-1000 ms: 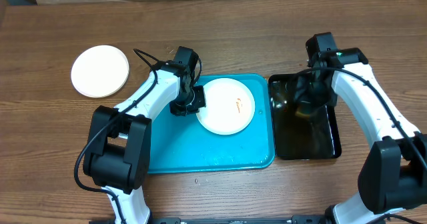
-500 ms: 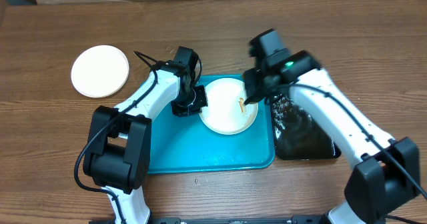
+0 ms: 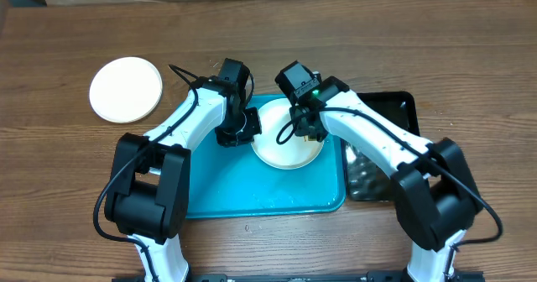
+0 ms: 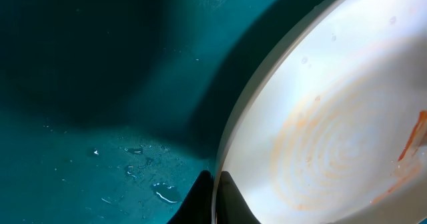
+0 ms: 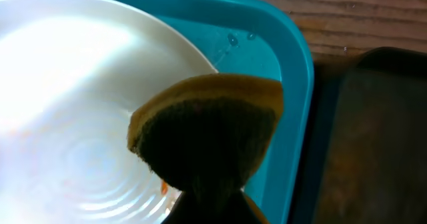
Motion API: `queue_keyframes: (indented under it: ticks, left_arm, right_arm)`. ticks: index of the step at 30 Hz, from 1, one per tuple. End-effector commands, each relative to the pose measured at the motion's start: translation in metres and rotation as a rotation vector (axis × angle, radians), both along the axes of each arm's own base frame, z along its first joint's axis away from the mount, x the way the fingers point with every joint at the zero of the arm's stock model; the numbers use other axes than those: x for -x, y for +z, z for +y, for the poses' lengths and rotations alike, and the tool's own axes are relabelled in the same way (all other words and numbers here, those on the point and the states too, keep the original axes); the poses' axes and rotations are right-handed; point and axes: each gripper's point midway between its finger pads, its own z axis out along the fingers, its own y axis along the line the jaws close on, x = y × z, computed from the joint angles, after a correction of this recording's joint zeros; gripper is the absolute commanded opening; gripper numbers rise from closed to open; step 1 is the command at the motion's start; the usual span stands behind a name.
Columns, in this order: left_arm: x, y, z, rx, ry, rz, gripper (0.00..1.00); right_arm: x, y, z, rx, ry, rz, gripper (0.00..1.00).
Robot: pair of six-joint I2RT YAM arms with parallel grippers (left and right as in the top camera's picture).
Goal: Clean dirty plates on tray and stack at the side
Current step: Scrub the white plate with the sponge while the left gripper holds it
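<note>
Brown wood-grain table [image 3: 277,47] lies under both my arms. My left gripper [image 4: 215,192] is closed narrow, its two dark fingertips pinching the left rim of the smeared plate [image 4: 333,117]; from overhead that gripper [image 3: 243,131] sits at the plate's [image 3: 281,152] left edge, inside the turquoise tray [image 3: 218,190]. My right gripper [image 3: 310,131] reaches across from the other side and stands over the right part of the same plate; it is clamped on a sponge [image 5: 213,131], yellow-tan at the edge with a dark scouring face turned toward my wrist camera. The sponge's lower edge hangs over the plate's [image 5: 67,84] right portion, beside a small orange smear [image 5: 163,187]; whether it presses on the surface I cannot tell. Through the left wrist camera the plate shows faint orange rings and a brighter orange streak [image 4: 410,141] near its far side; small water droplets [image 4: 153,184] sit on the tray floor [image 4: 100,64] just beside the rim I hold. The plate lies flat in the upper right part of the tray, close to the tray's right wall [image 5: 293,71]; just beyond that wall, side by side with it, lies the black tray [image 3: 394,106], dark and wet-looking. Well apart, on bare wood at the upper left, rests a white plate [image 3: 126,89]; whether another lies beneath it I cannot tell.
</note>
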Motion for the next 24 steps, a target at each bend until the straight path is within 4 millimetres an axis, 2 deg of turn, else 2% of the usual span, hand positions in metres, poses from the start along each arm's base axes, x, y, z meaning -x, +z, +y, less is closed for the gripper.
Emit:
queue_keyframes:
  ticks: [1, 9, 12, 14, 19, 24]
  left_arm:
    - [-0.004, 0.001, -0.003, 0.013, 0.017, 0.003, 0.05]
    - [-0.004, 0.001, -0.003, 0.013, 0.016, 0.004, 0.05]
    - [-0.004, 0.001, -0.003, 0.013, 0.016, 0.004, 0.04]
    - [-0.004, 0.001, -0.003, 0.012, 0.013, 0.003, 0.04]
    - [-0.005, 0.001, -0.003, 0.014, 0.013, 0.0, 0.05]
    - [-0.005, 0.001, -0.003, 0.014, 0.013, -0.001, 0.05]
  right_arm:
    - [-0.011, -0.011, -0.001, 0.017, -0.035, -0.013, 0.04]
    - [-0.001, -0.055, -0.001, 0.023, -0.125, 0.072, 0.04]
    - [0.01, -0.067, 0.011, -0.04, -0.116, 0.149, 0.04]
    - [0.022, -0.07, 0.029, -0.136, -0.101, 0.225, 0.04]
    - [0.037, -0.068, 0.054, -0.276, -0.074, 0.321, 0.04]
    - [0.047, -0.057, 0.085, -0.454, 0.025, 0.406, 0.04]
